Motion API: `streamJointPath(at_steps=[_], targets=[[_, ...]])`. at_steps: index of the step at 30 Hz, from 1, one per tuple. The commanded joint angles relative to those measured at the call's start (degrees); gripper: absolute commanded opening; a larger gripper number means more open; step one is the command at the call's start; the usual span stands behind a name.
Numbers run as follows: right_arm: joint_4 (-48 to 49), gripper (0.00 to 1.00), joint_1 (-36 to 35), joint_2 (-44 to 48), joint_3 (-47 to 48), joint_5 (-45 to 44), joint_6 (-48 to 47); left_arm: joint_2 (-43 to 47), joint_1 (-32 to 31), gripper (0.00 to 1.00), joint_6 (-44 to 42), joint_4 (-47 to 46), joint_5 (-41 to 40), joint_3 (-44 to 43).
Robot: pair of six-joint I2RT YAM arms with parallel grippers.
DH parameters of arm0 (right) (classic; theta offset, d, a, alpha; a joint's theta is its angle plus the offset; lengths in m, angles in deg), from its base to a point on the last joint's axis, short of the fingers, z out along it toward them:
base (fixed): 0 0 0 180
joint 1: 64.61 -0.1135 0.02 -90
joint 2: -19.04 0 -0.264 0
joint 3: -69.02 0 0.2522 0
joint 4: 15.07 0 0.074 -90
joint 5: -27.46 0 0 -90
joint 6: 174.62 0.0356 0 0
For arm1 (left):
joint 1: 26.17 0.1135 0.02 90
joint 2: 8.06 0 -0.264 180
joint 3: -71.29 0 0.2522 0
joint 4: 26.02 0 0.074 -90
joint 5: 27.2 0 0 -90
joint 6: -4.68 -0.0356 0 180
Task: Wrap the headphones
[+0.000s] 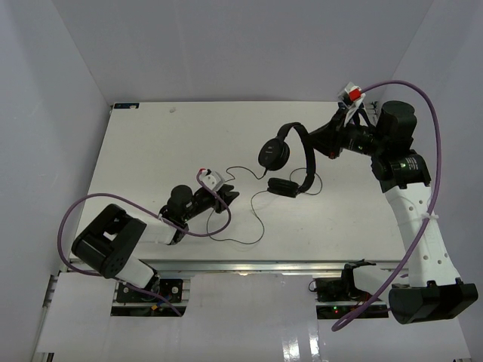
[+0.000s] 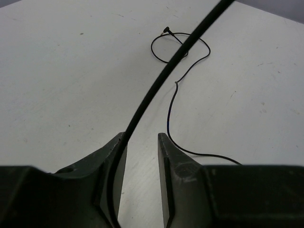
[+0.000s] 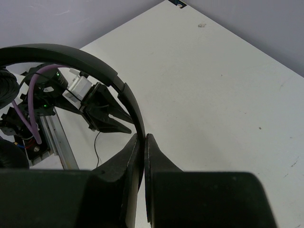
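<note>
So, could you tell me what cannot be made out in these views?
Left wrist view: the cord lies between the fingers of the left gripper, but the bottom edge cuts it off, so contact is unclear.
Right wrist view: the left edge cuts the headphones, earpads barely showing; the right gripper covers the pinched headband stretch.
Top view: the cord is partly hidden by the left gripper.
</note>
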Motion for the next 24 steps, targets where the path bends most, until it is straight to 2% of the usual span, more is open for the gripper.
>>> streamJointPath(at_steps=[1, 8, 11, 13, 21, 24], targets=[[1.1, 0.08, 0.78, 1.17, 3.2, 1.8, 1.82, 1.49, -0.27, 0.36, -0.12, -1.83, -1.38, 1.53], [0.98, 0.08, 1.12, 1.11, 2.6, 0.75, 1.01, 6.74, -0.27, 0.25, 0.39, -0.05, -0.56, 2.58], [1.01, 0.08, 1.36, 1.17, 2.22, 0.92, 0.85, 9.82, -0.27, 0.07, 0.51, 1.35, -0.91, 3.76], [1.02, 0.08, 1.39, 1.22, 2.36, 0.83, 0.85, 10.74, -0.27, 0.0, 0.96, 1.22, -1.3, 4.51], [-0.54, 0.08, 1.62, 1.91, 2.47, -1.57, -1.85, 15.71, -0.27, 0.0, 2.22, 3.33, -1.24, 5.98], [-2.58, 0.08, 1.62, 1.72, 2.39, -3.71, -4.68, 20.51, -0.27, 0.0, 2.13, 8.3, -0.65, 4.49]])
